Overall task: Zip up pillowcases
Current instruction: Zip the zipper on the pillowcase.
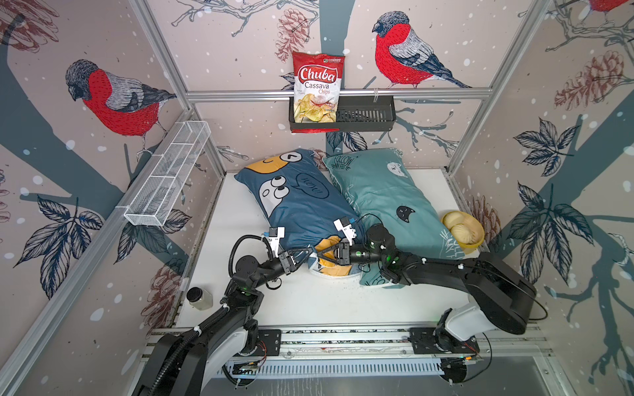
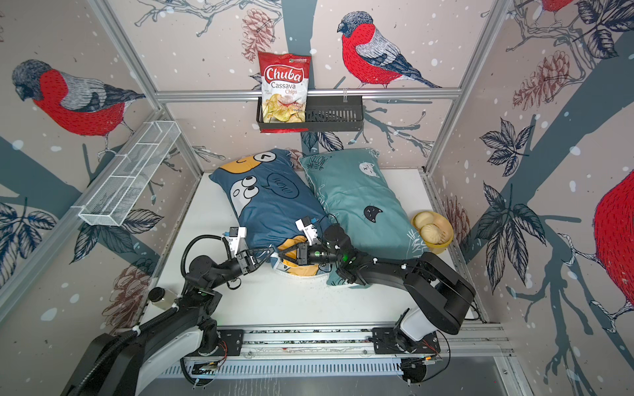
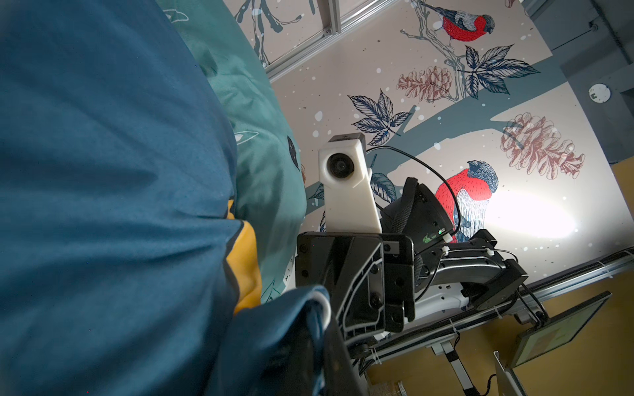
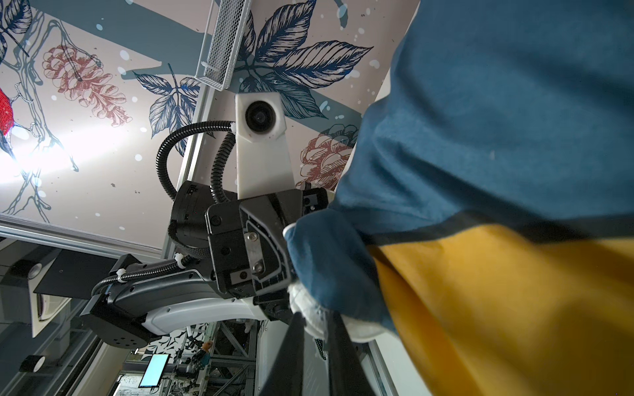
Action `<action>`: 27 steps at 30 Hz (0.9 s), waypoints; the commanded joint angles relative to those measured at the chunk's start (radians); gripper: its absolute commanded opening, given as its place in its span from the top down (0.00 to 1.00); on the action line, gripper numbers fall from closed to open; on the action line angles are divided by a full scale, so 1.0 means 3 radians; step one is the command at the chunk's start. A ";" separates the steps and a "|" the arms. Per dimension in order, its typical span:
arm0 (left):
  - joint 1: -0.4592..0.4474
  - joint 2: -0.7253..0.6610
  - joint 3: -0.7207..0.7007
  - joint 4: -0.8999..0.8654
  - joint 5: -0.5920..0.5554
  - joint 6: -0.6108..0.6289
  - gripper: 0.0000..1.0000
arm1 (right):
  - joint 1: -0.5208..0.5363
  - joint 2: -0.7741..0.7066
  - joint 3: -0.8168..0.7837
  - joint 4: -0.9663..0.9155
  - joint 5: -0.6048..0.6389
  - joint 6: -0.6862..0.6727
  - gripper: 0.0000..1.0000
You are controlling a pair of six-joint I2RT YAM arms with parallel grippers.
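1. Note left end effector (image 1: 307,254) clamped shut on the bunched near corner of the dark blue stuffed fabric pillowcase with orange cartoon faces (image 1: 302,202).
2. Note right end effector (image 1: 319,255) nearly tip to tip with it, pinched on the same hem.
3. Locate the pillowcase on the white tabletop (image 1: 308,301), long axis running toward the back wall, open short end nearest both arms.
4. Judge the zip line to lead from the tips toward the right arm's side, where the teal cat-print pillowcase (image 1: 377,192) lies.

Around the right gripper (image 1: 318,255) sit two pillowcases (image 1: 302,209) (image 1: 377,195), two baskets (image 1: 363,115) (image 1: 168,175), one chip bag (image 1: 317,87), one jar (image 1: 199,297), one bowl (image 1: 477,240) and two buns (image 1: 452,218) (image 1: 461,231).
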 commanded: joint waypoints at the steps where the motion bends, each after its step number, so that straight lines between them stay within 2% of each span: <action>1: 0.0001 -0.0020 0.0010 0.0204 0.0048 0.0010 1.00 | -0.0001 0.0018 0.0030 -0.0018 0.0011 -0.0053 0.85; 9: 0.0004 -0.0058 0.0005 0.0160 0.0029 0.0041 1.00 | 0.0002 0.0012 0.0020 -0.0036 0.0030 -0.0054 1.00; 27: 0.0129 -0.0379 -0.0027 -0.0150 -0.0264 0.0190 1.00 | 0.0104 -0.0196 -0.0132 -0.0400 0.0276 -0.0265 1.00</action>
